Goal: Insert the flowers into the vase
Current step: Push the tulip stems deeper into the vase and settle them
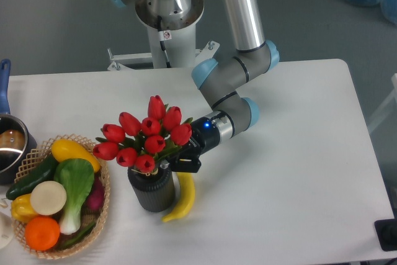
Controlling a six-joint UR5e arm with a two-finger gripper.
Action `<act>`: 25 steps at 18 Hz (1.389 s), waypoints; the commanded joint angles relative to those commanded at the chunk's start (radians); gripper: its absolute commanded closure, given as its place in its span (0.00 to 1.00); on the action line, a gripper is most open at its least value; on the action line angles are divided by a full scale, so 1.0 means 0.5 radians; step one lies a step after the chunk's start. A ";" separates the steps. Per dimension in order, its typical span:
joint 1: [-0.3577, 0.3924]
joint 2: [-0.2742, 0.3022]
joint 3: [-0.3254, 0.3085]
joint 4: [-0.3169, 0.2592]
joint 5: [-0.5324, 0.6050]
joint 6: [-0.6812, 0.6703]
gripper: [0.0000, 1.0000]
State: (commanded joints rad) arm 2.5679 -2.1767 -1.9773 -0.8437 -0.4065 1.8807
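Observation:
The flowers (147, 139), a bunch of red tulips with green leaves, stand with their stems down in the mouth of the vase (152, 192), a short dark ribbed cylinder at the table's front left. My gripper (170, 159) reaches in from the right, just above the vase's rim, shut on the stems below the blooms. The blooms hide part of the vase's mouth but leave most of the fingers in view.
A yellow banana (182, 198) lies against the vase's right side. A wicker basket (104, 198) of vegetables and fruit sits to the left. A metal pot with a blue handle (7, 147) is at the left edge.

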 joint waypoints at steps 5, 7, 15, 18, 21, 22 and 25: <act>0.003 0.003 -0.037 0.003 0.000 0.003 0.77; 0.003 0.003 -0.037 0.003 0.000 0.003 0.76; 0.003 0.003 -0.049 0.003 0.000 0.034 0.64; 0.006 0.003 -0.052 0.003 0.000 0.034 0.62; 0.009 0.006 -0.064 0.003 0.000 0.034 0.61; 0.009 0.009 -0.068 0.003 0.000 0.034 0.61; 0.015 0.012 -0.068 0.003 0.000 0.034 0.58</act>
State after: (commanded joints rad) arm 2.5755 -2.1706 -2.0110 -0.8422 -0.4065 1.8975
